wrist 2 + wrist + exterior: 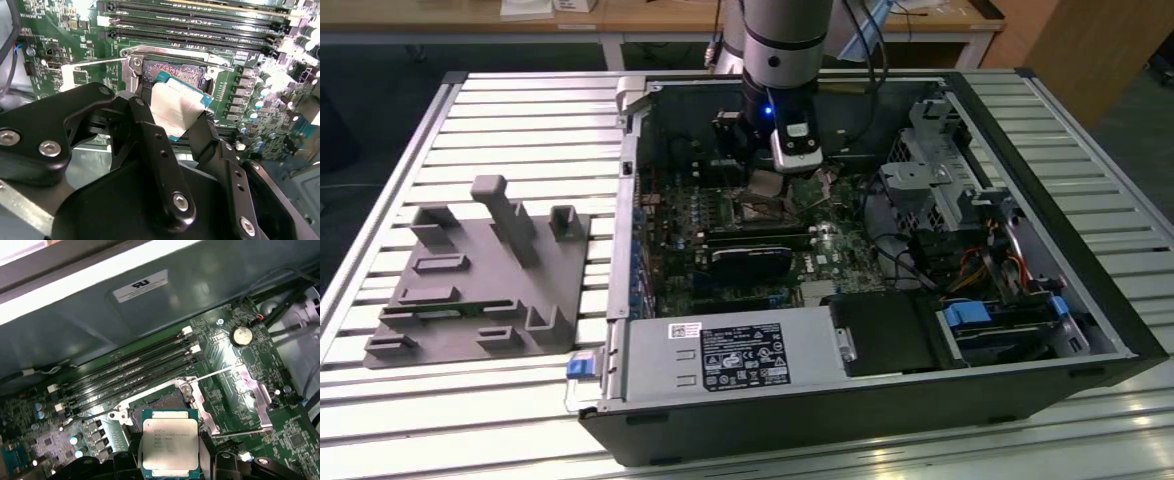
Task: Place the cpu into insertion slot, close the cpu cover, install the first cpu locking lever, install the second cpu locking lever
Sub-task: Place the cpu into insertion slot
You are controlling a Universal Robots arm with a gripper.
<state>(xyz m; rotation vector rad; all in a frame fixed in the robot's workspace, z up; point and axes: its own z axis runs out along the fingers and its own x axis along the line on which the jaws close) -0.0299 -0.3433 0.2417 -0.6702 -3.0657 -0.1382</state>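
The cpu, a flat square chip with a silvery-tan metal top and a blue-green rim, is gripped at two opposite edges by the closed end effector and is held just above the insertion slot, not seated in it. Its tilt over the slot's dark contact field is seen in the second wrist view. The cpu cover is shown swung open beside the slot in the first wrist view. The open computer case on the slatted worktop is shown in the exterior view.
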